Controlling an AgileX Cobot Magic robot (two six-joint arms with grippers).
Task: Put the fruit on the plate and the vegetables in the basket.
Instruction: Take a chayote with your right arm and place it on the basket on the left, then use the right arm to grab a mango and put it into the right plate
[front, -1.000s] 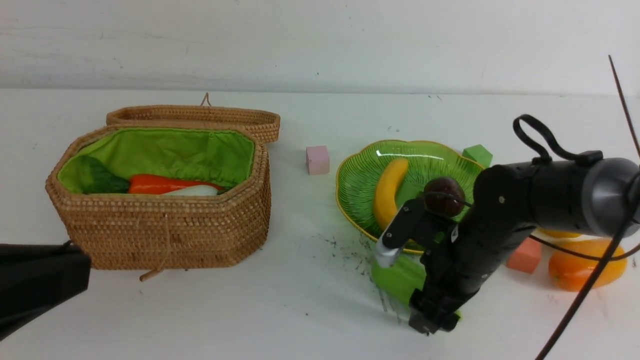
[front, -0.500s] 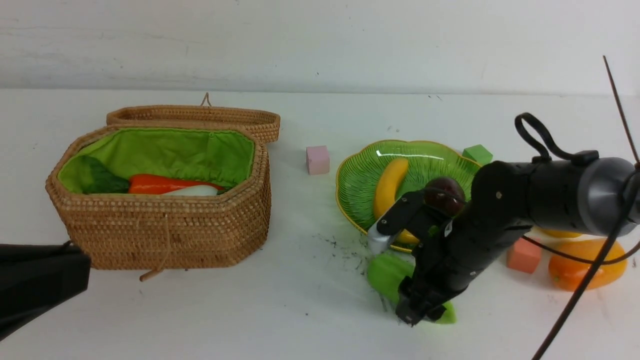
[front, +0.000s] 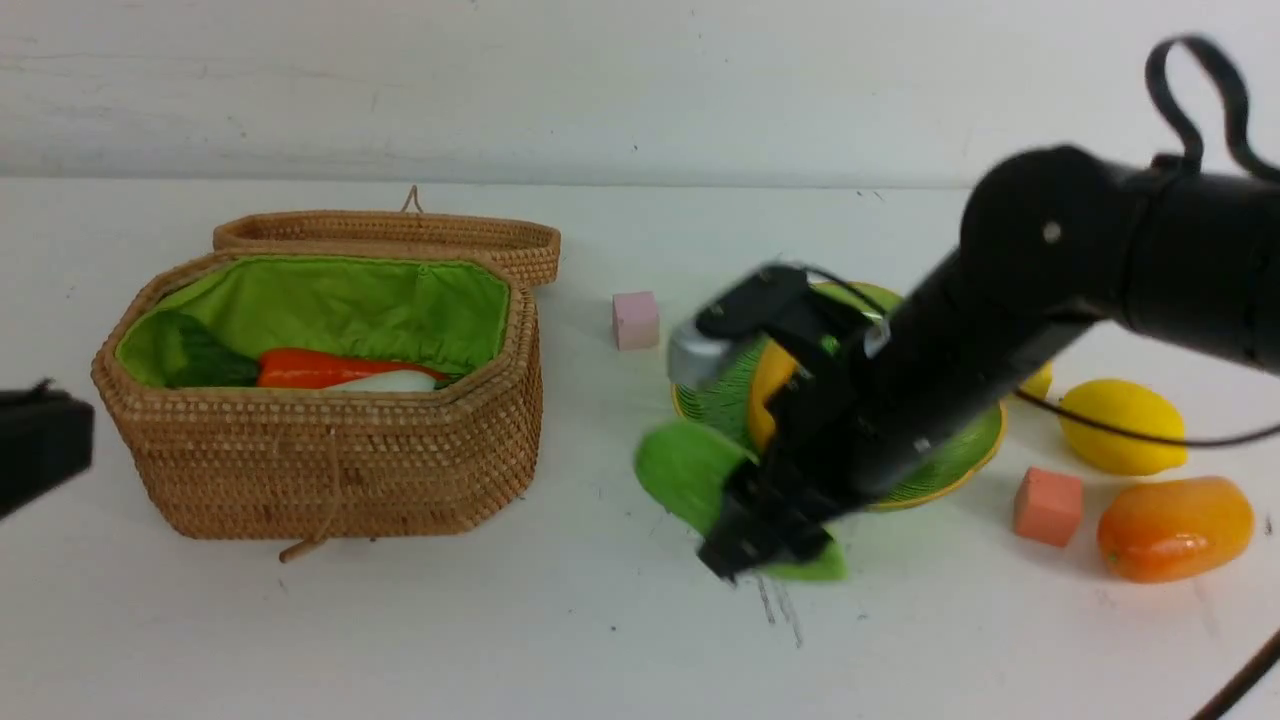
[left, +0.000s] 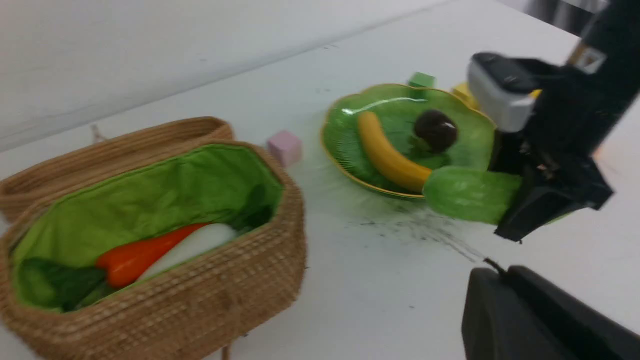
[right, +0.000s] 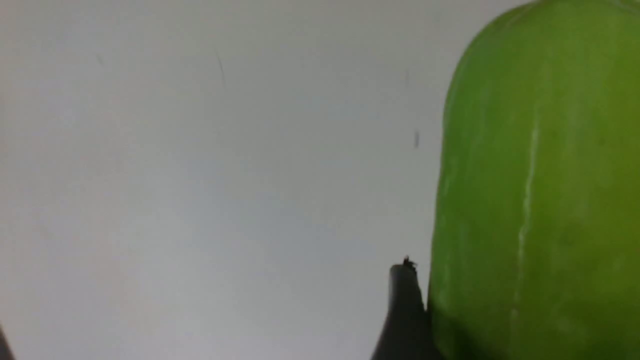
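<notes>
Open wicker basket (front: 330, 470) holds the carrot and radish. Right of the basket is the green plate (left: 345, 140). At the plate's front edge, the right gripper (front: 770, 545) clamps the ridged gourd (front: 685, 470). Step: transport. Next move: release above the basket lining. The left gripper (left: 495, 280) is closed.

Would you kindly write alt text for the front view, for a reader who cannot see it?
The right gripper holds a green gourd just in front of the green plate, right of the open wicker basket, which contains a carrot and a white radish. A lemon and a mango lie on the table at the far right.
</notes>
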